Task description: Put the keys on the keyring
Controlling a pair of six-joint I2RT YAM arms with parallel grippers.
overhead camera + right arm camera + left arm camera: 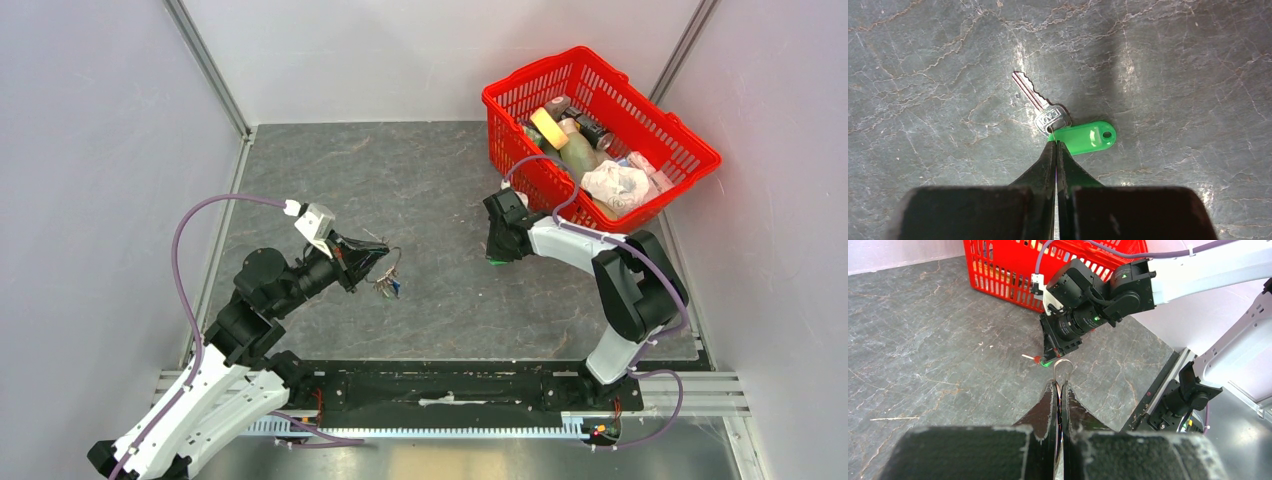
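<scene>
Pinching the keyring (pixel 1062 360) by its wire, the left gripper (pixel 1060 385) holds it off the table (pixel 420 180), well left of the right gripper (pixel 1055 144). That one is closed on the green tag (pixel 1088 136) at its corner, with the key (pixel 1045 110) lying flat, blade pointing away.

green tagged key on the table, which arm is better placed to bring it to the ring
Right. The right gripper is pinched on the green-tagged key, while the left gripper is busy, shut on the keyring.

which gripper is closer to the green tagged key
Right: the right gripper has its tips at the green-tagged key. The left gripper is well apart, holding the keyring.
</scene>
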